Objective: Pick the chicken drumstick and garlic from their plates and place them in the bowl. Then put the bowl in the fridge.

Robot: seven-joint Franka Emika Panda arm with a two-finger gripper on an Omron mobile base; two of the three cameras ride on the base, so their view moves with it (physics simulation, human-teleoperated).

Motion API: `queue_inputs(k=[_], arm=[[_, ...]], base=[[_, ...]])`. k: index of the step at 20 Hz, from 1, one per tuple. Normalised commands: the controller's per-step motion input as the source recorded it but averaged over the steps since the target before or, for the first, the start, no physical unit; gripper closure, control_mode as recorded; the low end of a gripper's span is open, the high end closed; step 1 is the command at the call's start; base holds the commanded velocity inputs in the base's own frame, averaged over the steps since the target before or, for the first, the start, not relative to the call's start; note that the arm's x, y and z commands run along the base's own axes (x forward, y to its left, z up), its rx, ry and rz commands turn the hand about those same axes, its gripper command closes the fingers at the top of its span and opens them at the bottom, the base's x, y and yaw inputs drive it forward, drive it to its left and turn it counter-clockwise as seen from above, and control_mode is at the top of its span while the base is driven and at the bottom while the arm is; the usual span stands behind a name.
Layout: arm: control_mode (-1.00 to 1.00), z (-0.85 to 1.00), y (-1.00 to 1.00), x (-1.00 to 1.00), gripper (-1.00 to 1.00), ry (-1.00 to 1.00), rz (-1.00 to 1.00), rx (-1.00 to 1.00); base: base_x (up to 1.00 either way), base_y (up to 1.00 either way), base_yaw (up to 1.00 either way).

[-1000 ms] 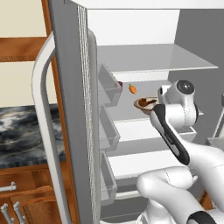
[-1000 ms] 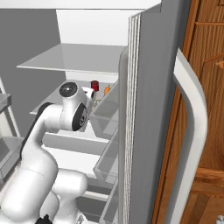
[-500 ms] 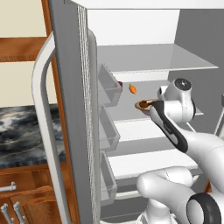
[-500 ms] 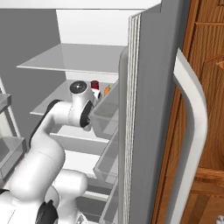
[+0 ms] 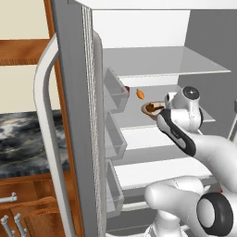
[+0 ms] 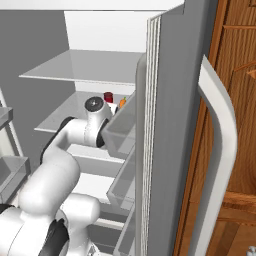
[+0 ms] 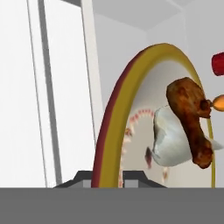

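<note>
At the bottom of the hand view the gripper [image 7: 109, 176] has its two dark fingertips clamped on the bowl [image 7: 114, 131] rim, one tip each side of the wall, jaws nearly closed. Bowl: shallow, round, yellow-tan rim edge with a dark red outer band, pale inside with a ring of small red marks. The view is rolled, so the bowl reads as standing on edge. Inside it, the garlic [image 7: 171, 140], an off-white bulb with a pointed tip, smooth and faintly ribbed. The chicken drumstick [image 7: 190, 116] lies on the garlic, touching it: rough reddish-brown skin, fat rounded end tapering to a thin bone end.

In the left base view the bowl [image 5: 152, 109] sits at the middle fridge shelf [image 5: 139, 95], in front of the wrist; whether it rests on the shelf or hangs just above it, cannot tell. Dark contents show in it.

Further back on the same shelf: a small orange carrot-like item [image 5: 140, 94] and a red can [image 6: 108, 97], both near the back wall, apart from the bowl.

Fridge [image 5: 69, 92]: grey steel door swung open, long curved pale-grey handle [image 5: 44, 139], clear door bins [image 5: 115, 92], flat white glossy shelves, white inner walls. Beside it are wood cabinets [image 6: 235, 100] and a dark marbled counter [image 5: 23, 139].
</note>
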Motion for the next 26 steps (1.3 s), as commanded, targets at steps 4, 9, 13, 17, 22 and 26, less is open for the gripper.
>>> queue_inputs(k=[4,9,13,17,22,26], arm=[[-1.00,-0.06,0.00,0.41,1.00,0.00,0.15,0.00],[-1.00,0.00,0.00,0.42,1.00,-0.06,0.13,0.00],[-1.00,0.00,0.04,0.42,1.00,-0.07,0.06,0.00],[-1.00,-0.01,0.11,0.41,1.00,-0.04,0.00,0.00],[-1.00,-0.04,0.09,0.35,1.00,-0.02,0.00,0.00],[-1.00,0.00,0.09,0.38,1.00,0.00,0.00,0.00]], base=[[0.00,0.00,0.00],[0.00,0.00,0.00],[0.00,0.00,0.00],[0.00,0.00,0.00],[0.00,0.00,0.00],[0.00,0.00,0.00]])
